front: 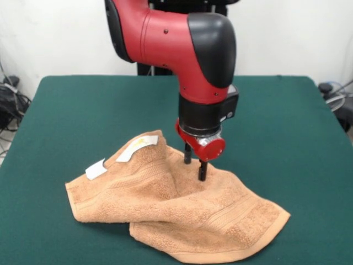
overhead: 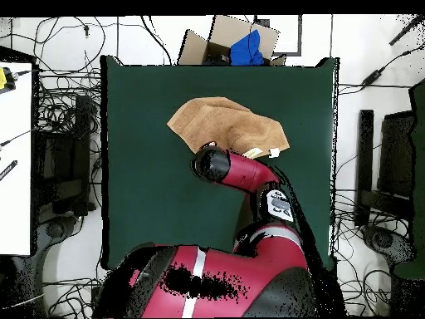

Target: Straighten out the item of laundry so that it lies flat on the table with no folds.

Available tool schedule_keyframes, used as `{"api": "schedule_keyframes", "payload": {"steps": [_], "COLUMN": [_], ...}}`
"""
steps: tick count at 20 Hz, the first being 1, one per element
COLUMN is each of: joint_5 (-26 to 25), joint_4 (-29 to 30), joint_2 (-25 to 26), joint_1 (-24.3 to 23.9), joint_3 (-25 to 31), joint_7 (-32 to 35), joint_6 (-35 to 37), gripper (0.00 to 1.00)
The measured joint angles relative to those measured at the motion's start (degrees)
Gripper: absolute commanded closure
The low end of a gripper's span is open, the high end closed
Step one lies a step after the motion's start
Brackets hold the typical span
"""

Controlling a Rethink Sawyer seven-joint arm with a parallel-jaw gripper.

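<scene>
Towel [front: 182, 215] is seen rumpled and folded over on the table [front: 287, 127], white tag [front: 95, 169] exposed. End effector [front: 195, 164] is set down into a ridge, fingers fully parted; cloth is not pinched. One layer alone should be gripped and drawn outward, low

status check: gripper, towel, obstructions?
Gripper open, fingertips down on the towel near its edge. Towel rumpled, one side folded over, white tags showing; not flat. Table has nothing else on it.
</scene>
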Motion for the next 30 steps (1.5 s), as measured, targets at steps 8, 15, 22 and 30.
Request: {"api": "schedule_keyframes", "payload": {"steps": [8,15,22,30], "joint_5": [2.15,2.45,3.84,6.17], "joint_4": [0.15,0.23,0.71,2.06], "joint_2": [0.21,0.21,0.18,0.25], "joint_1": [0.45,0.39,0.15,2.65], "joint_3": [-0.58,-0.55,-0.4,-2.49], "joint_7": [0.0,0.0,0.0,0.02], "joint_6": [-0.01,-0.04,-0.35,-3.88], "gripper": [0.0,0.0,0.0,0.0]}}
